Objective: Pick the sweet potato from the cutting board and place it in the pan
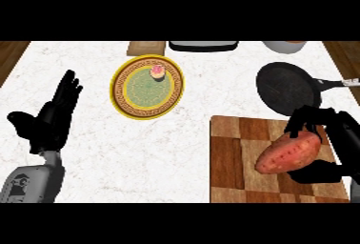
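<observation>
2 hands on my feed, right hand (325,143) curled round sweet potato (290,152) on cutting board (232,157), pan (287,88) just beyond, left hand (53,116) open, resting

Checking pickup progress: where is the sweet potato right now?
In the head view, lower right: the sweet potato lies on the cutting board, right hand curled round it, pan just beyond.
</observation>
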You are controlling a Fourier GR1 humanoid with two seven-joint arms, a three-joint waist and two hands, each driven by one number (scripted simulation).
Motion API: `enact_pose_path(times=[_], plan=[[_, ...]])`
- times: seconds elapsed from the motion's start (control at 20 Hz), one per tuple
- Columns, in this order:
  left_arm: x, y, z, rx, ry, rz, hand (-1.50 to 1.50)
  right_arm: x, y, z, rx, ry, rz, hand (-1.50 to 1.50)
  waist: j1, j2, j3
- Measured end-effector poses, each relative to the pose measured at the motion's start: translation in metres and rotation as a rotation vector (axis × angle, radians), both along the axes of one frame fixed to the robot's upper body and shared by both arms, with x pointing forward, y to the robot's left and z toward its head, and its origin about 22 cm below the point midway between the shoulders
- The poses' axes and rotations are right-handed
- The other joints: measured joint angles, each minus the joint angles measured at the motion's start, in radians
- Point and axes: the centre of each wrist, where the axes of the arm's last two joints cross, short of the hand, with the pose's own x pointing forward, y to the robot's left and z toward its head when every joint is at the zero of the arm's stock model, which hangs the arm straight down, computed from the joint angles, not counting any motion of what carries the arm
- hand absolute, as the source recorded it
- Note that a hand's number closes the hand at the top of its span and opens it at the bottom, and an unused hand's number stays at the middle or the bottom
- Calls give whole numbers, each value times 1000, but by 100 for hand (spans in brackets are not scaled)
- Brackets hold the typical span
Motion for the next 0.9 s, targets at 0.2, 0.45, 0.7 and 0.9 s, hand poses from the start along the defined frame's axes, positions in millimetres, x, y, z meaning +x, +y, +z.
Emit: enact_pose_path(times=[0.2,0.45,0.7,0.9], plan=[[6,-4,2,4,-5,-15,0,41,-28,6,3,-12,-76,150,13,4,0],[8,-4,2,-5,-14,-25,0,89,-59,-7,-30,-43,-154,150,29,8,1],[13,-12,1,-3,-22,-49,0,121,-88,-26,-125,-97,-253,150,50,17,2],[13,-20,-1,-11,-31,-68,0,140,-103,-37,-144,-103,-305,150,69,24,4]])
